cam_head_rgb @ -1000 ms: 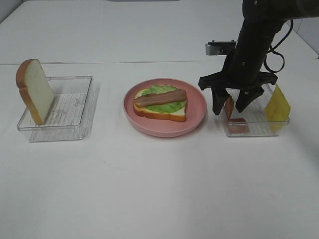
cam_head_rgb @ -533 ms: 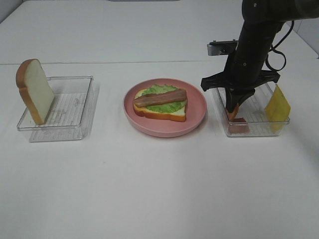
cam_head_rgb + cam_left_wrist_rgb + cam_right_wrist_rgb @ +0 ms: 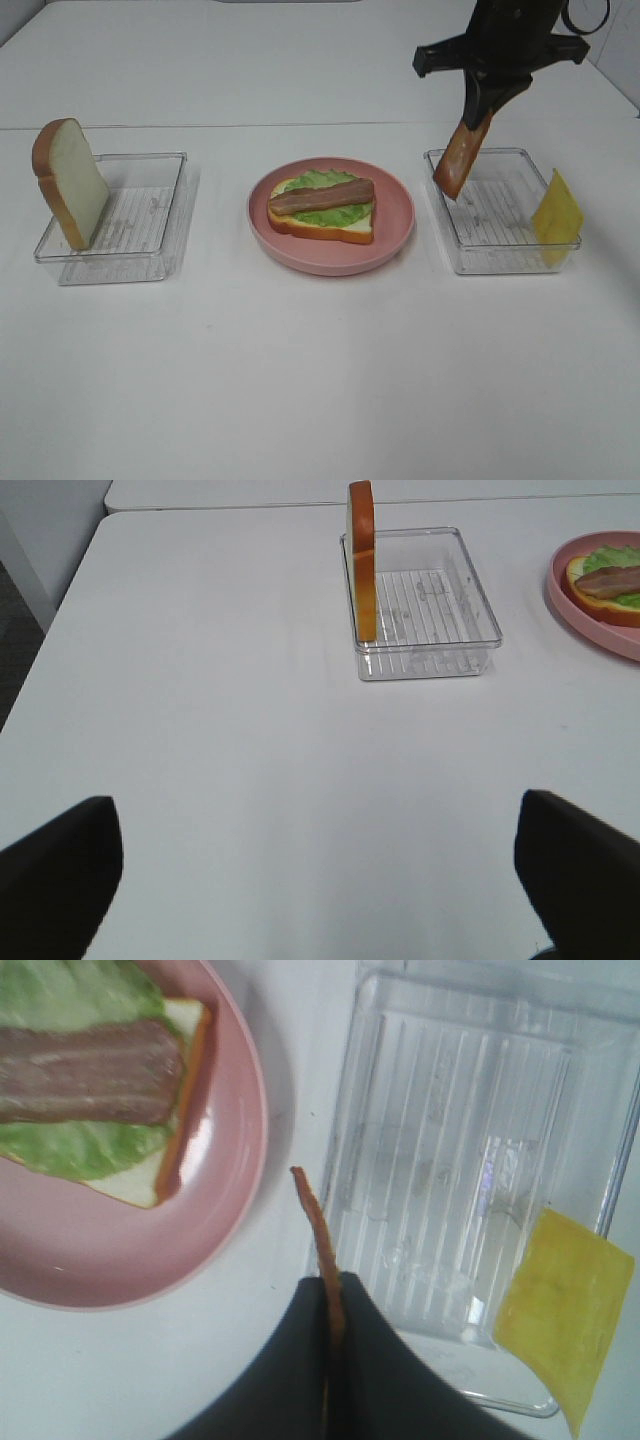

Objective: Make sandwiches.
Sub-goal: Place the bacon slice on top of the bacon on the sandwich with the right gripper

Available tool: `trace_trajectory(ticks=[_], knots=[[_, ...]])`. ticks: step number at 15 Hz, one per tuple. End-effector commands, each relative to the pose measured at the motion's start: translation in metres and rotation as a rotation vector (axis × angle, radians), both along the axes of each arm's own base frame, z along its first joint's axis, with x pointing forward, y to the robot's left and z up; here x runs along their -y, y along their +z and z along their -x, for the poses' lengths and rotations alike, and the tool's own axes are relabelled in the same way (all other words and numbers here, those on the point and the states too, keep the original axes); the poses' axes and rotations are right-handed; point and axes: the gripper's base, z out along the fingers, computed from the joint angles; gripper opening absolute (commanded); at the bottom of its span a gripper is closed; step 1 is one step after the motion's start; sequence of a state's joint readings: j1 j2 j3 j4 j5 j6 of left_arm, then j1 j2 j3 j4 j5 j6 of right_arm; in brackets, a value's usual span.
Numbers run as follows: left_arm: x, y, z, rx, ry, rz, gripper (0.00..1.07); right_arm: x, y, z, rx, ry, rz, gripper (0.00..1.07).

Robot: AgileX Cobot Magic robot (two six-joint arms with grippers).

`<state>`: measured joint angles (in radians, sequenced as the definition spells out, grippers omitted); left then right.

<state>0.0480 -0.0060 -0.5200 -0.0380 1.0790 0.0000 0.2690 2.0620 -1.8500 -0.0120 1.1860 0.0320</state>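
The open sandwich (image 3: 322,207) lies on the pink plate (image 3: 392,228): one bread slice with green lettuce and one bacon strip on top. It also shows in the right wrist view (image 3: 95,1090). My right gripper (image 3: 479,112) is shut on a second bacon strip (image 3: 455,163), which hangs above the left edge of the right tray (image 3: 500,252). In the right wrist view the shut gripper (image 3: 331,1295) pinches the bacon strip (image 3: 314,1215). A yellow cheese square (image 3: 557,214) leans in that tray. A bread slice (image 3: 70,182) stands upright in the left tray (image 3: 150,225). My left gripper (image 3: 315,815) is open and empty over bare table.
The left wrist view shows the bread slice (image 3: 362,560) edge-on in its clear tray (image 3: 425,610) and part of the plate (image 3: 565,600). The cheese square (image 3: 560,1320) leans over the corner of the right tray (image 3: 470,1150).
My right gripper shut on a bacon strip in the right tray, then rose with it, so the strip now hangs above the tray's left edge.
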Motion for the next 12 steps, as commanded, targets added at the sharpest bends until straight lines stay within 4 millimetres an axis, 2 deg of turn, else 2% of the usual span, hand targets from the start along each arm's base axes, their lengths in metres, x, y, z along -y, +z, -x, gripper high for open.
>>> trace_trajectory(ticks=[1, 3, 4, 8, 9, 12], knots=[[0.000, 0.000, 0.000, 0.003, -0.002, 0.002, 1.01, -0.006, 0.024, -0.001, 0.032, 0.014, -0.076, 0.00], [0.000, 0.000, 0.000, 0.003, -0.002, 0.002, 1.01, -0.014, 0.029, 0.000, 0.047, 0.034, -0.109, 0.00], [0.000, 0.000, 0.000, 0.003, -0.002, 0.002, 1.01, -0.032, 0.031, 0.004, 0.062, 0.073, -0.146, 0.00], [0.000, 0.000, 0.000, 0.003, -0.002, 0.002, 1.01, -0.066, 0.030, 0.010, 0.102, 0.143, -0.175, 0.00], [0.000, 0.000, 0.000, 0.003, -0.002, 0.002, 1.01, -0.094, 0.024, 0.016, 0.129, 0.217, -0.182, 0.00], [0.000, 0.000, 0.000, 0.003, -0.002, 0.002, 1.01, -0.128, 0.010, 0.022, 0.148, 0.274, -0.212, 0.00]])
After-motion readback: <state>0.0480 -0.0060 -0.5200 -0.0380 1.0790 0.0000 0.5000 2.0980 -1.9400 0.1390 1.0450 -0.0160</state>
